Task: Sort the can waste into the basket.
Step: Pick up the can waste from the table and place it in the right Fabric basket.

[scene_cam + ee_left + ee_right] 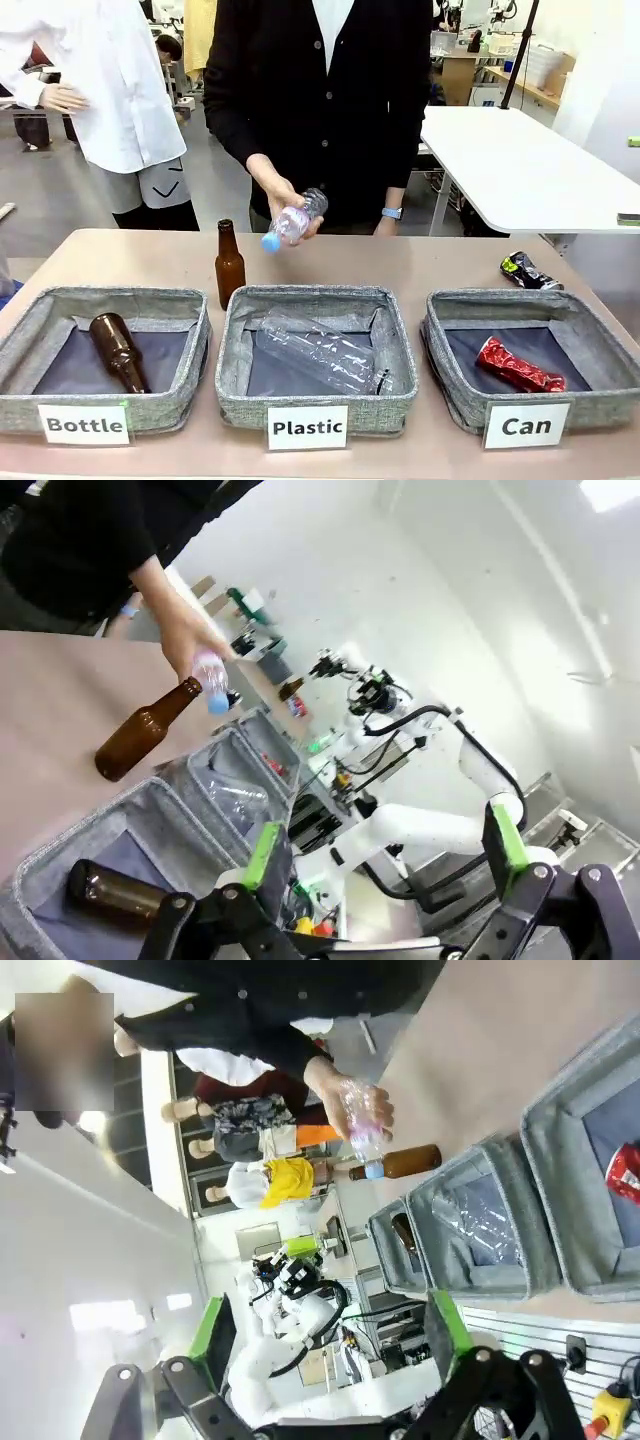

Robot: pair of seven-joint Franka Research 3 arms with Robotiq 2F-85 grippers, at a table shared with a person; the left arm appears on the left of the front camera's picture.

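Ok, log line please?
red can: in Can basket; dark can: on table; person's hand: holding plastic bottle; left end effector: open; right end effector: open

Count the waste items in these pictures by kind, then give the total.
Brown glass bottles: 2
Clear plastic bottles: 2
Crushed cans: 2
Total: 6

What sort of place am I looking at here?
Probably a robotics lab set up for a sorting trial. The green-padded left claw looks over a table holding the Bottle basket, Plastic basket and Can basket, and a white worktable stands behind the person.
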